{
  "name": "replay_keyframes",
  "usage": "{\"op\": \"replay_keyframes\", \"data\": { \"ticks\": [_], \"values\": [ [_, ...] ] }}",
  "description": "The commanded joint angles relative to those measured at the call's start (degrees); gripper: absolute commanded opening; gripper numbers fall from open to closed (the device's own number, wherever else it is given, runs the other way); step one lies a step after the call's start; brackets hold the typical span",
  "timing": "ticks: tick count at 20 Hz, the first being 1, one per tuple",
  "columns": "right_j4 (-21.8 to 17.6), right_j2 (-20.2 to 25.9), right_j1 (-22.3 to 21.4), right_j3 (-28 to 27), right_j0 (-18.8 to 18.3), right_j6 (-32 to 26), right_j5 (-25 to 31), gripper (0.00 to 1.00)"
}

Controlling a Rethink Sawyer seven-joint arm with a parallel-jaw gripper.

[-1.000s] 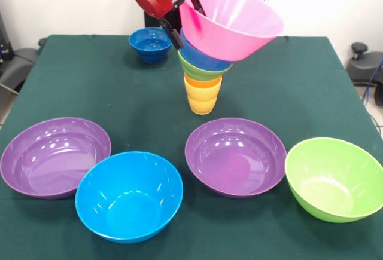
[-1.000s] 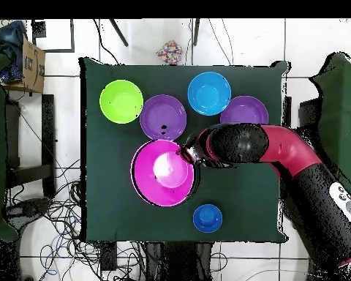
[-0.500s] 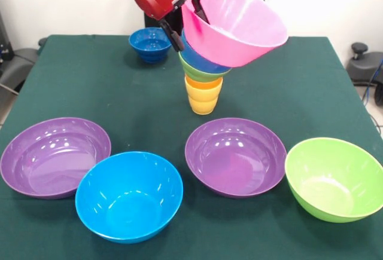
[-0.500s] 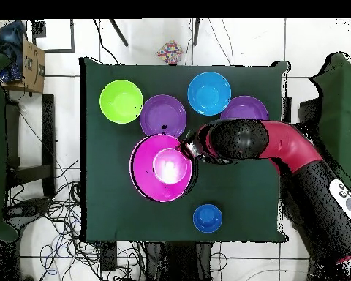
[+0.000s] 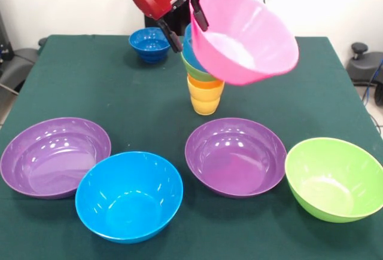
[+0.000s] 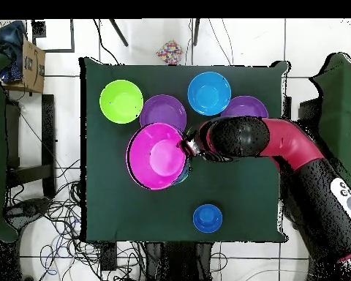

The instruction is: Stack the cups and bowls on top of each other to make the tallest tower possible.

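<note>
My gripper (image 5: 195, 10) is open at the rim of the large pink bowl (image 5: 245, 33), which hangs tilted with its opening facing the front view's camera. Just behind and below it stands the tower: a yellow cup (image 5: 204, 102), an orange cup (image 5: 205, 83), a small green bowl (image 5: 196, 69) and a light blue bowl (image 5: 188, 42). The pink bowl's underside is beside the tower's top. I cannot tell whether they touch. From overhead the pink bowl (image 6: 156, 155) hides nearly all of the tower, and the gripper (image 6: 186, 144) sits at its rim.
A small dark blue bowl (image 5: 149, 43) stands behind the tower. Across the front lie a purple bowl (image 5: 55, 155), a large blue bowl (image 5: 128, 194), a second purple bowl (image 5: 235, 155) and a large green bowl (image 5: 334, 178). The arm (image 6: 281, 146) reaches in over the table.
The pink bowl has tipped further and swung out to the right and toward the front camera, off the tower's top. The tower and the other bowls stayed put.
</note>
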Motion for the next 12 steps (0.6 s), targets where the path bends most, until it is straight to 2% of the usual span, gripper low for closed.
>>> {"op": "replay_keyframes", "data": {
  "ticks": [1, 3, 4, 8, 12],
  "values": [
    [-3.2, -1.2, -0.3, -2.6, 3.5, -6.1, 7.9, 1.0],
    [-4.2, -1.6, -1.4, -1.0, 3.3, -6.0, 7.8, 1.0],
    [-3.8, -2.2, -1.6, -0.1, 3.1, -4.5, 7.7, 0.0],
    [-2.9, -1.5, -1.3, 1.4, 2.2, -4.2, 6.5, 0.0],
    [-2.6, -1.9, -1.8, 1.5, 3.0, -3.1, 7.1, 0.0]
  ]
}}
